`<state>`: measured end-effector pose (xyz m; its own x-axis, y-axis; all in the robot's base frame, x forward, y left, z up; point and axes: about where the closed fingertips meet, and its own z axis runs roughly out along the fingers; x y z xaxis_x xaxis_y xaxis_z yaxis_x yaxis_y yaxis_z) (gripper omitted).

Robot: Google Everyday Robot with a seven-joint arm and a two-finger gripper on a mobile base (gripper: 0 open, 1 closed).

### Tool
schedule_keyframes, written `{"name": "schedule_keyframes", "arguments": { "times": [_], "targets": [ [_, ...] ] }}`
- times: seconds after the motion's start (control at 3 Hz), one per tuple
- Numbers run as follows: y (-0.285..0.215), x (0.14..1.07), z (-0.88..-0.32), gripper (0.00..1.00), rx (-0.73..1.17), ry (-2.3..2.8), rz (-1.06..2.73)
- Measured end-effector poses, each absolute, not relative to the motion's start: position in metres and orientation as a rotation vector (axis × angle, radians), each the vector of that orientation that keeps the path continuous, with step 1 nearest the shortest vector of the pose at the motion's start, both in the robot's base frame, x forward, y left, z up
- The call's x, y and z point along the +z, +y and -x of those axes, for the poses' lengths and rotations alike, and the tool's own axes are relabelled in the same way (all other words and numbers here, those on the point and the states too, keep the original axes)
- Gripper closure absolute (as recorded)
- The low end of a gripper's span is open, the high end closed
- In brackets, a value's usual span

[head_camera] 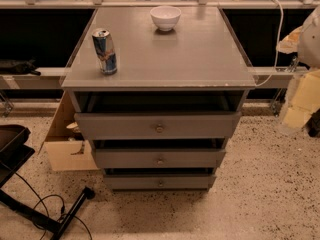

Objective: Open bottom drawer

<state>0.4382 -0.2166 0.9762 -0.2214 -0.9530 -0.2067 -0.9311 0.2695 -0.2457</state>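
The grey cabinet [160, 59] stands in the middle of the camera view with three drawers. The bottom drawer [135, 182] is the lowest and narrowest-looking front, with a small round knob [160, 183] at its centre and a dark gap above it. The middle drawer [130, 159] and the tall top drawer [120, 126] sit above it. My gripper [300, 101] shows only as a pale blurred shape at the right edge, well to the right of the cabinet and apart from every drawer.
A blue and silver can [104, 51] and a white bowl [165, 17] stand on the cabinet top. A cardboard box [67, 151] sits on the floor at the cabinet's left. A black stand with cables [30, 209] lies at the bottom left. A white cable [278, 34] hangs at the right.
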Motion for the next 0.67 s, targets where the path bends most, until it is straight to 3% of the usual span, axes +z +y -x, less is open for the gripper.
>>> {"name": "schedule_keyframes", "arguments": {
  "times": [0.67],
  "targets": [
    [-0.218, 0.952, -0.434, 0.00, -0.078, 2.215, 1.722]
  ]
}}
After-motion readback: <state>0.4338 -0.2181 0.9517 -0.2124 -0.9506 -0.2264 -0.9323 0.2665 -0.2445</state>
